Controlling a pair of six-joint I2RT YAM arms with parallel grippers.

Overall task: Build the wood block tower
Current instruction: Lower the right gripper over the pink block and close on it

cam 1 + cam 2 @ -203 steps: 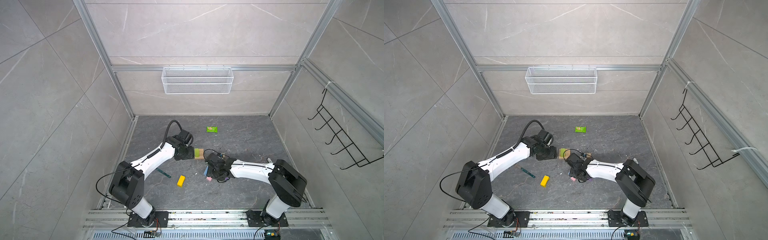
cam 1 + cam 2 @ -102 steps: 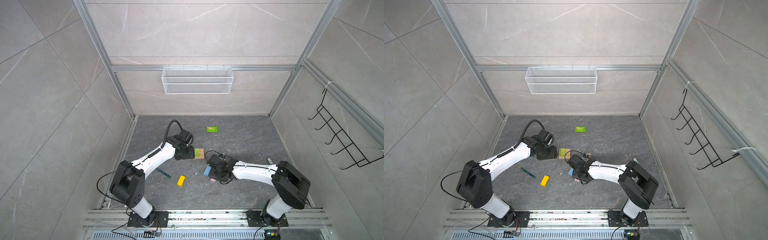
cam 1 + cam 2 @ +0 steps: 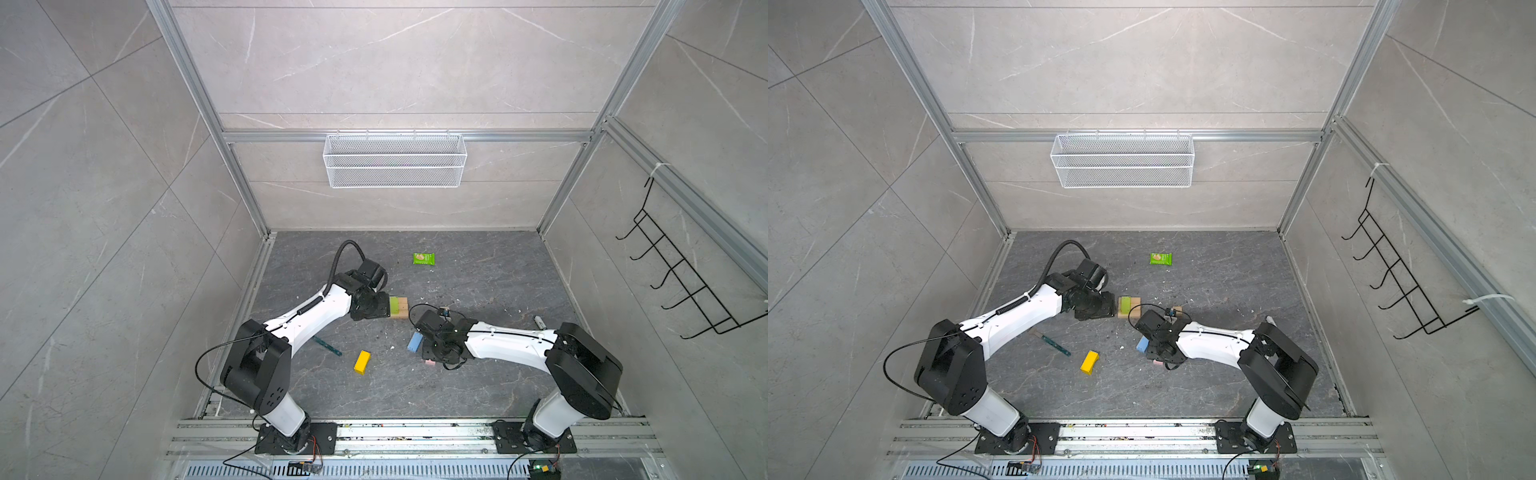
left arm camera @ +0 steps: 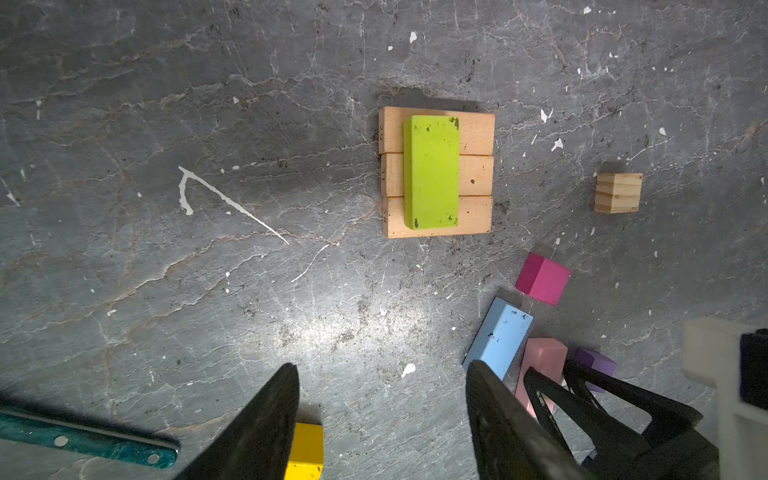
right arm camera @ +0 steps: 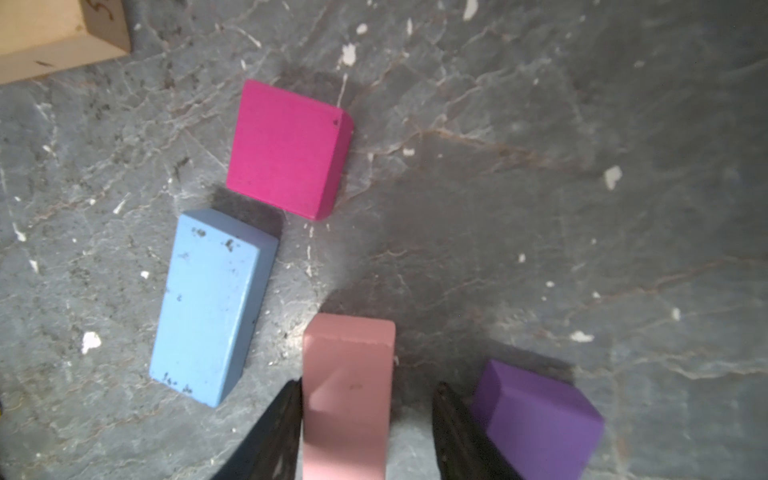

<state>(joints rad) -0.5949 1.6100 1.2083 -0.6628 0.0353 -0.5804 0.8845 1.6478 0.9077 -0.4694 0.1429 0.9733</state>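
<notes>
Yellow block [image 3: 362, 362]: lies alone nearest the front edge of the worktop [image 3: 478, 386], left of centre, with no claw at it.
Right claw [image 5: 369, 384]: partly open, low astride the pink block [image 5: 349, 357]. One finger lies against a long side and a gap shows at the other, so no grip is made yet.
Pink block: flat on the worktop, in its front half. Its long axis is in line with the claw's reach, so the fingers face its long sides.
Neighbours: the light blue block [image 5: 212, 303] is just beside one finger and the purple block [image 5: 536, 419] just outside the other. The magenta block [image 5: 286, 149] lies beyond the tips.
Tower [image 3: 399, 307]: three tan bars [image 4: 476, 133] touch side by side, with the lime block [image 4: 431, 172] flat across them.
Deciding relation: the tower lies farther from the front edge than the pink block and toward the left edge. The carry looks short, and the right arm is nearer.
Tan cube [image 4: 618, 193]: apart from the tower, on its right-edge side.
Left claw [image 4: 382, 365]: wide open and empty, near the tower's left-edge side, not touching.
</notes>
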